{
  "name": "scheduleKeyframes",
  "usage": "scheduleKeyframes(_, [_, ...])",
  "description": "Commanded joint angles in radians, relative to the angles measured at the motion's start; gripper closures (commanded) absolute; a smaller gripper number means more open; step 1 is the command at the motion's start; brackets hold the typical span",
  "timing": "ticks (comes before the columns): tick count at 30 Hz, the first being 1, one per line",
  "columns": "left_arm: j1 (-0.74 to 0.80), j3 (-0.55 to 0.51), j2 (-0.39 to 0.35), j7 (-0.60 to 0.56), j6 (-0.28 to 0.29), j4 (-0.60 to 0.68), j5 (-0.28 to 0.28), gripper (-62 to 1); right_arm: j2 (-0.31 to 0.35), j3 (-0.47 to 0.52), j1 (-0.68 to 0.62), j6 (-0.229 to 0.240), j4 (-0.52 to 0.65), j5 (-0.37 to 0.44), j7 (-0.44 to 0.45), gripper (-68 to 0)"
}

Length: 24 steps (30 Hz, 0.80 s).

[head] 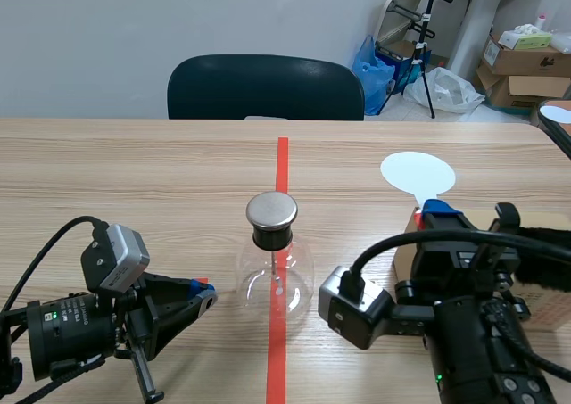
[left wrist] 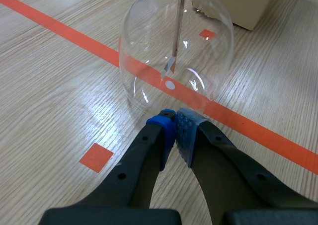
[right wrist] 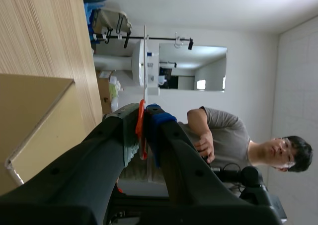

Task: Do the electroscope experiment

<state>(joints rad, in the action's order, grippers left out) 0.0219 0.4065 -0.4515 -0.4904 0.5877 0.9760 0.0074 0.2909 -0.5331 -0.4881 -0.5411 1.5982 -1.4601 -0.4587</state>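
- Two grippers sit low over the table, and yours on the left, the left gripper (left wrist: 175, 118), has its blue pads pressed together on nothing.
- Its tip lies just beside the base of the glass flask (left wrist: 174, 46); you cannot tell from either view whether it touches.
- Your right gripper (right wrist: 142, 111) pinches the orange handle of the paddle (right wrist: 141, 125) between its pads.
- Only the scene view shows you the paddle's white disc (head: 417, 172) face-on, standing above the right gripper (head: 434, 210); the right wrist view gives it edge-on.
- The flask (head: 275, 275) stands upright mid-table on the orange tape line (head: 282, 163), between the two arms, with a round metal cap (head: 271, 210) over a black stopper.
- The scene view and the left wrist view show you the thin rod (left wrist: 180, 21) hanging inside the glass.
- A cardboard box (head: 403, 252) lies under the right arm.
- The wooden table (head: 134, 172) has a dark chair (head: 265, 87) at its far edge.
- Bags and stacked cartons (head: 526, 61) fill the far right corner.
- The right wrist view alone shows a person (right wrist: 223, 135) in a grey shirt.
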Motion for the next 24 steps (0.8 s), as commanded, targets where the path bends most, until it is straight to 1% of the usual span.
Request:
scheduleKeyframes(1, [-0.006, -0.003, 0.002, -0.015, 0.002, 0.019, -0.014, -3.2, 0.005, 0.002, 0.011, -0.010, 0.021, -0.001, -0.021, -1.0])
scheduleKeyframes(5, [-0.006, -0.003, 0.002, -0.014, 0.002, 0.019, -0.014, -3.1, 0.005, 0.002, 0.011, -0.010, 0.021, -0.001, -0.048, -1.0])
scheduleKeyframes(12, [-0.006, -0.003, 0.002, -0.014, 0.002, 0.019, -0.014, -3.1, 0.005, 0.002, 0.011, -0.010, 0.021, -0.001, -0.048, -1.0])
scheduleKeyframes(17, [-0.006, -0.003, 0.002, -0.014, 0.002, 0.019, -0.014, -3.1, 0.005, 0.002, 0.011, -0.010, 0.021, -0.001, -0.007, -1.0])
scheduleKeyframes(24, [-0.006, -0.003, 0.002, -0.014, 0.002, 0.019, -0.014, -3.2, 0.005, 0.002, 0.011, -0.010, 0.021, -0.001, 0.108, -1.0])
